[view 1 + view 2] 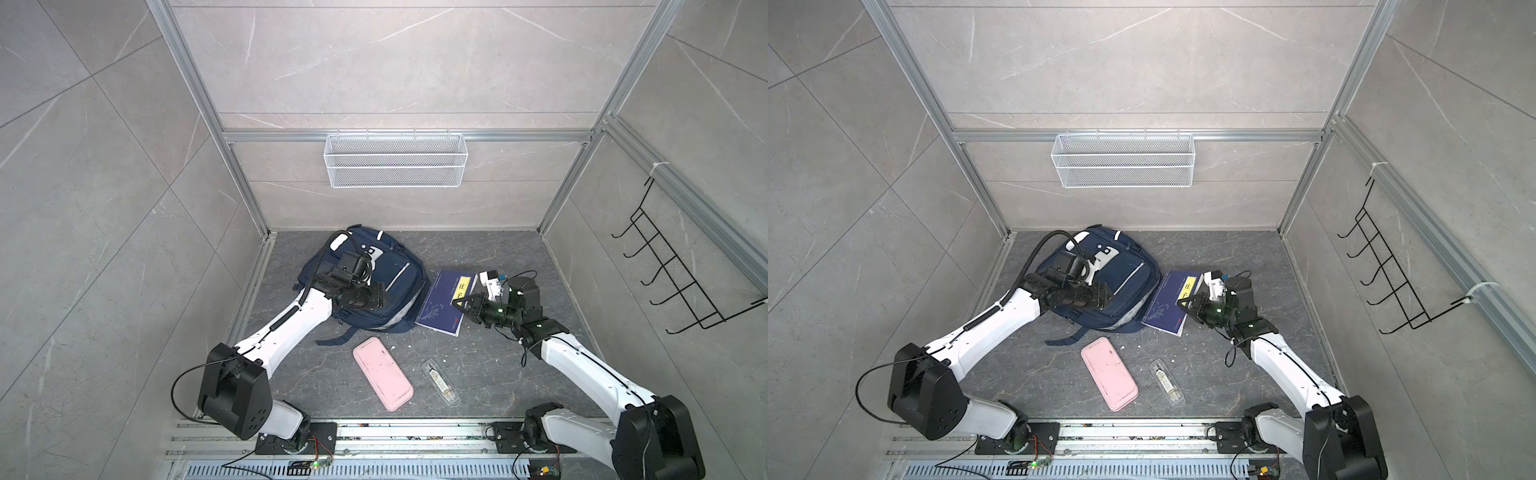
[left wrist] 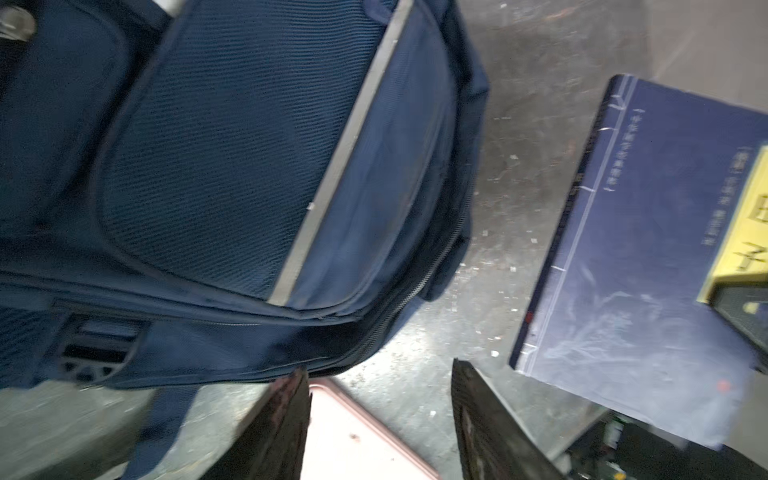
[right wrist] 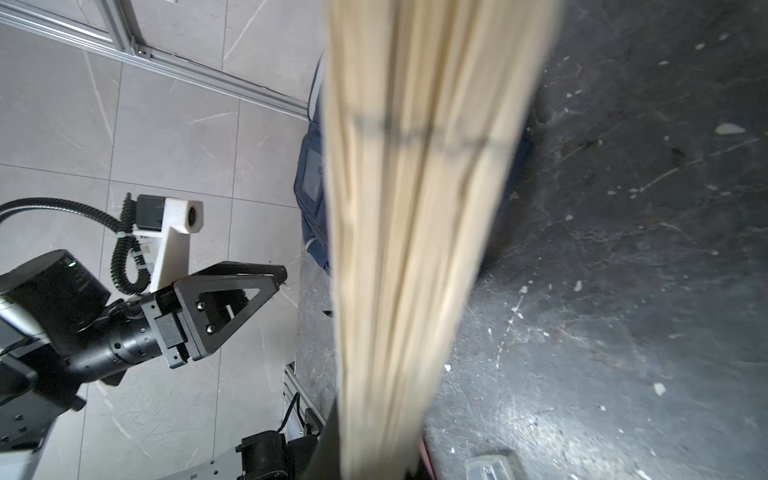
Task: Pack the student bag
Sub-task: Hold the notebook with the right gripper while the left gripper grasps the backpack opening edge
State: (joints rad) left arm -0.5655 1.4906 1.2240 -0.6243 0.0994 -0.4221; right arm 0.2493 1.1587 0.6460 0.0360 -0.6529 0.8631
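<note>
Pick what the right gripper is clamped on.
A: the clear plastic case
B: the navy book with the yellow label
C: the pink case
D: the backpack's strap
B: in both top views the right gripper is shut on the edge of the navy book, and its wrist view shows cream page edges running out from between the fingers.

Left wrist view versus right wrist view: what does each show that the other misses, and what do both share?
Left wrist only: navy cover and yellow label of the book, silver stripe of the student bag, open gap of the left gripper. Right wrist only: the book's page edges, the clear case, the left wrist camera. Both: student bag, book, left gripper, dark floor.
</note>
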